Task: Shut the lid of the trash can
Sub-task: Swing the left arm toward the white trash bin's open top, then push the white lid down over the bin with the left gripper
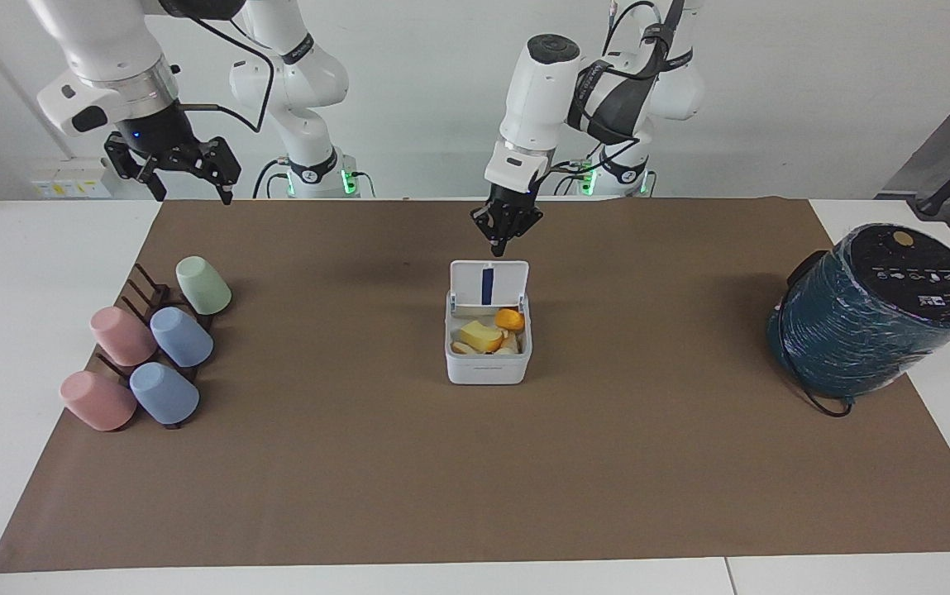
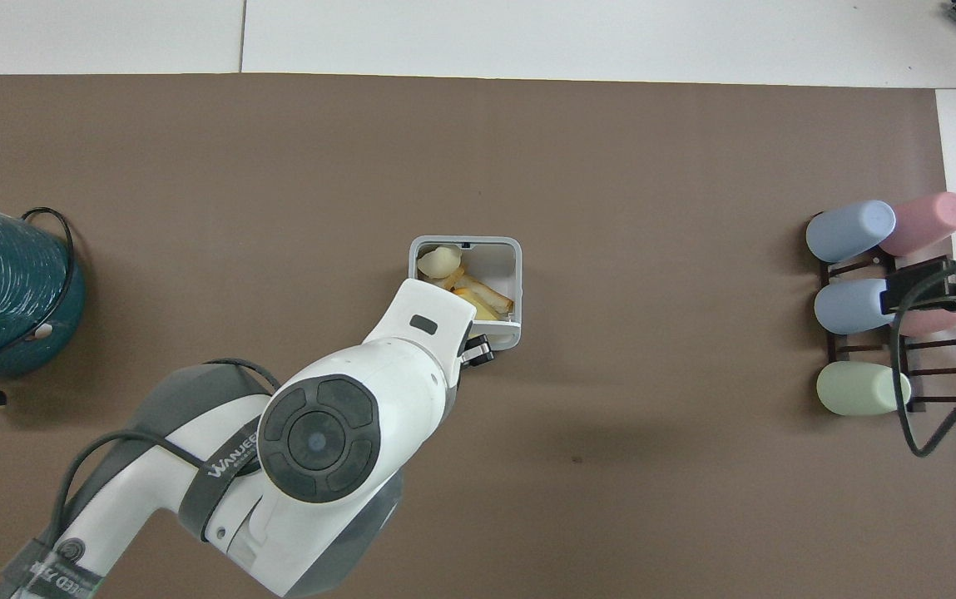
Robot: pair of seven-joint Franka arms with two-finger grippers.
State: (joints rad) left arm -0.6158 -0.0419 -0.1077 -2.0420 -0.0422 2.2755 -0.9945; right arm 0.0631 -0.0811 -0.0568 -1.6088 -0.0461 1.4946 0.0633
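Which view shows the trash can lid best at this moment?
The facing view: the lid stands open and upright at the robots' edge of the trash can, its blue inner strip plain, with the left tool just above it. In the overhead view the lid is only a thin edge-on rim, partly covered by the left arm.

A white trash can [image 1: 488, 362] with its white lid [image 1: 489, 285] raised, showing a blue strip [image 1: 487, 284] on the inside, holds yellow and orange scraps [image 1: 487, 332]. It sits on a plain brown mat [image 1: 475, 463] over a white surface [image 1: 28, 273]. A dark teal cylinder [image 1: 863, 322] has a black top with white markings. Two pink [image 1: 115, 364], two blue [image 1: 169, 364] and one pale green cup [image 1: 203, 285] rest on a dark brown rack [image 1: 144, 293]. Both arms are white, with a black left pincer [image 1: 506, 240] and a black right pincer [image 1: 189, 186].
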